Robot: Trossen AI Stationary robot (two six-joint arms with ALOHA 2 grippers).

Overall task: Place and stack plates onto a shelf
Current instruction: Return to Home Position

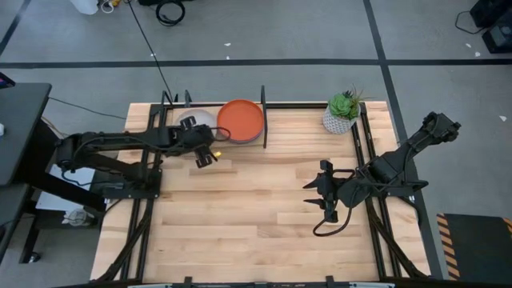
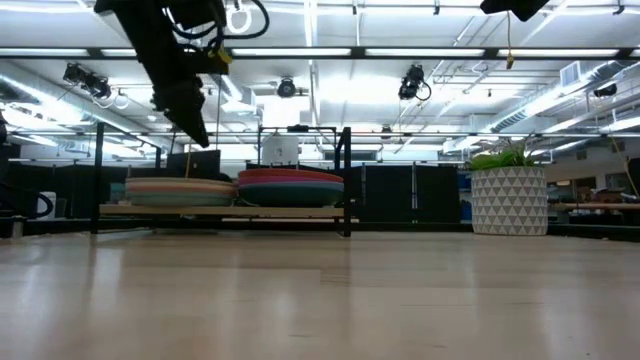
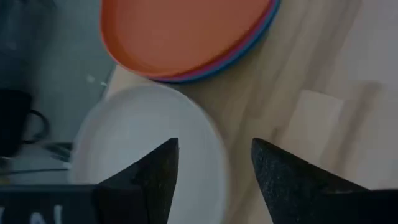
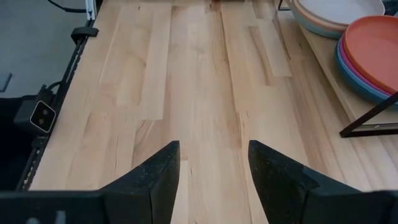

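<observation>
As seen level across the table, shelf [image 2: 230, 210]: stands at the far edge of the table [image 1: 256, 232], left of centre; carries two stacks of plates side by side.
Left stack [image 2: 180, 188]: topped by the grey plate [image 1: 194, 120]; shows tan and blue-green rims below.
Right stack [image 2: 290, 185]: topped by the orange-red plate [image 1: 241, 120]; shows a blue rim below; lies just beside the left stack.
Left gripper [image 1: 205, 158]: hangs raised above the table just in front of the shelf, near the grey plate; fingers [image 3: 155, 180] spread apart, grasping nothing.
Right gripper [image 1: 308, 194]: hovers over the table's right half, well apart from the shelf; fingers [image 4: 158, 180] released, empty.
Plant pot [image 1: 340, 122]: stands at the far edge, right of the shelf.
</observation>
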